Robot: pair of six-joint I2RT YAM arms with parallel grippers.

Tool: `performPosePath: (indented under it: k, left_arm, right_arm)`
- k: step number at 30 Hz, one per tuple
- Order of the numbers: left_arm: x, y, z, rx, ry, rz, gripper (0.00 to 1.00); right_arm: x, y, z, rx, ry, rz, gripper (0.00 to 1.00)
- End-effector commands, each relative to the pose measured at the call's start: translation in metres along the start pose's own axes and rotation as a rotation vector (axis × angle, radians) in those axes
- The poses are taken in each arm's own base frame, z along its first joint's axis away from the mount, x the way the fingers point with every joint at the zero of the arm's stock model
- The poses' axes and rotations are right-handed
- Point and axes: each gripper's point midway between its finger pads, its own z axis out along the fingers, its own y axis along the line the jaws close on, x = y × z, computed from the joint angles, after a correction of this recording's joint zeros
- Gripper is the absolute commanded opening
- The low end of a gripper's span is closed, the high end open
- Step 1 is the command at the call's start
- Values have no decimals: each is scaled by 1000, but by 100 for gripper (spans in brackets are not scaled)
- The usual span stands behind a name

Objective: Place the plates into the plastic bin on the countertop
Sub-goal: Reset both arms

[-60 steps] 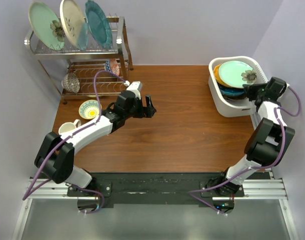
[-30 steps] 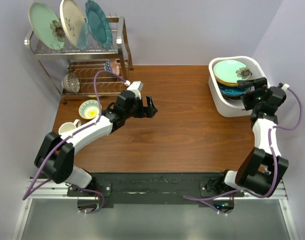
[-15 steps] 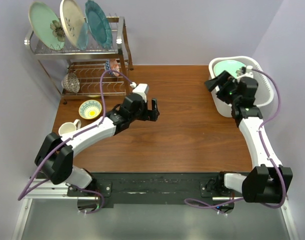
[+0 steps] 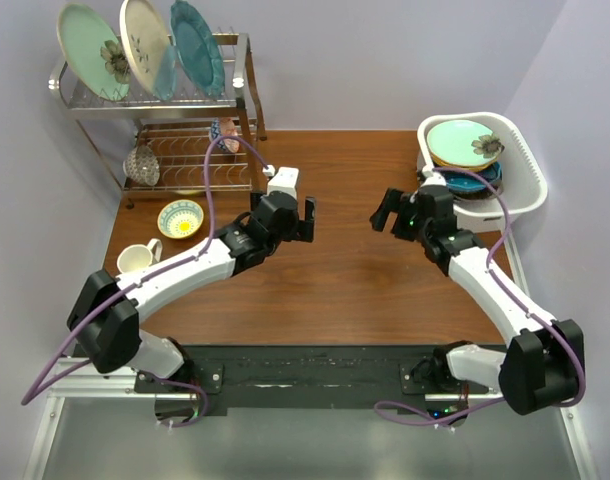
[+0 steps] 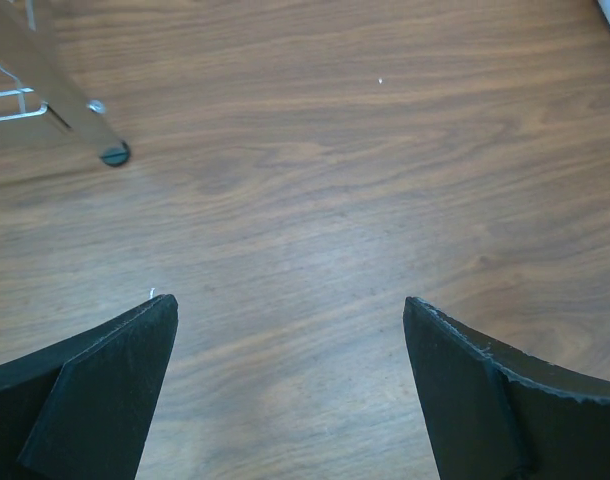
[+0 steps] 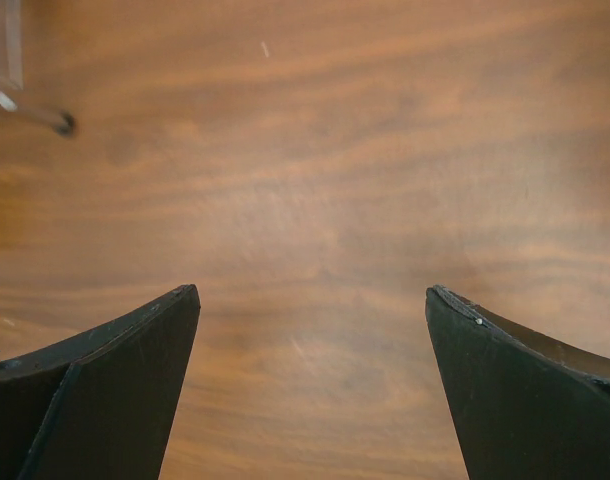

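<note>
The white plastic bin [image 4: 532, 168] stands at the table's back right corner. Plates are stacked inside it: a pale green flowered plate [image 4: 463, 139] on top, a yellow rim under it and a blue plate [image 4: 475, 184] lower down. My right gripper [image 4: 387, 212] hovers open over the bare wood left of the bin, holding nothing. My left gripper [image 4: 307, 217] is open and empty too, facing it across the table's middle. In the wrist views the left gripper [image 5: 290, 330] and the right gripper [image 6: 313, 310] each show only wood grain between wide-spread fingers.
A chrome wire rack [image 4: 155, 100] at the back left carries three upright plates, with small items on its lower tier. A patterned bowl [image 4: 179, 217] and a cream mug [image 4: 135, 260] sit near the left edge. The rack's foot [image 5: 113, 155] shows in the left wrist view.
My right arm has drawn back from the bin and swung left over the table's middle, leaving the flowered plate in the bin. My left gripper has stayed in about the same place.
</note>
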Motion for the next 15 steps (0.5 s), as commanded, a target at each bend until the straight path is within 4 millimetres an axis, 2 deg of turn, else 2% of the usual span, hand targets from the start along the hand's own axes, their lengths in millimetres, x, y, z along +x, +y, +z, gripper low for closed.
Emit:
performPosePath:
  k: [1, 6, 9, 15]
  left_arm:
    - [-29, 10, -17, -46, -107, 4, 100]
    - [-30, 15, -21, -48, -133, 45, 100]
    - [-25, 24, -21, -79, -131, 80, 100]
    - [-8, 31, -17, -89, -105, 134, 100]
  right_arm:
    - [15, -14, -1, 66, -13, -53, 99]
    - [37, -29, -5, 110, 11, -88, 99]
    - [43, -39, -5, 146, 17, -105, 99]
    - [48, -39, 1, 131, 26, -120, 99]
